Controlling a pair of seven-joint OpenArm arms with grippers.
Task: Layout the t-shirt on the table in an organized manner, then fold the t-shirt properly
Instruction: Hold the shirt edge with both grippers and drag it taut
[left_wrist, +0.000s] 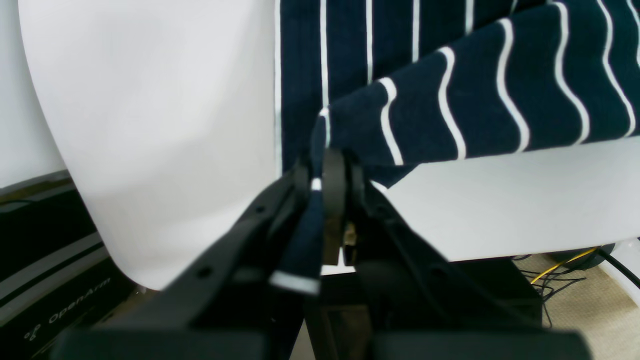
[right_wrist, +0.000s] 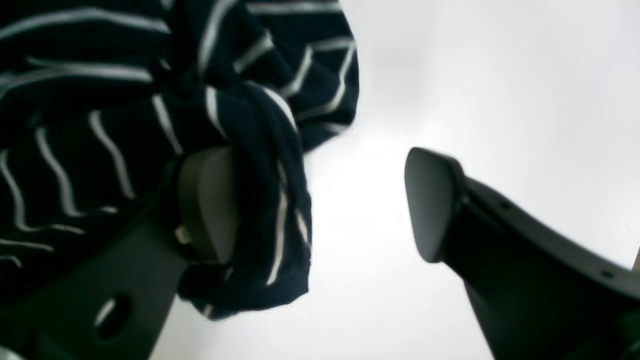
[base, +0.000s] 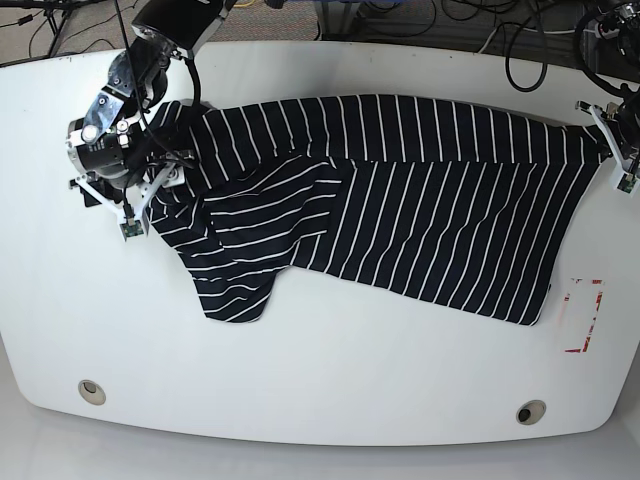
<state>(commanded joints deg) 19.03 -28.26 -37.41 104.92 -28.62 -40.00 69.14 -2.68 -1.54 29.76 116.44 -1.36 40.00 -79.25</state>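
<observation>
Base view: shirt (base: 400, 200) spread across surface (base: 320, 380), wide bare room at near edge. Left claw (left_wrist: 327, 172) clamped on hem at surface edge. Right claw (right_wrist: 320, 205) spread wide, cloth draped over one finger.

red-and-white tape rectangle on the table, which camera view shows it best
The base view: the red-and-white tape rectangle lies in plain sight near the white table's edge, beside the striped navy t-shirt's hem. Neither wrist view shows it.
</observation>
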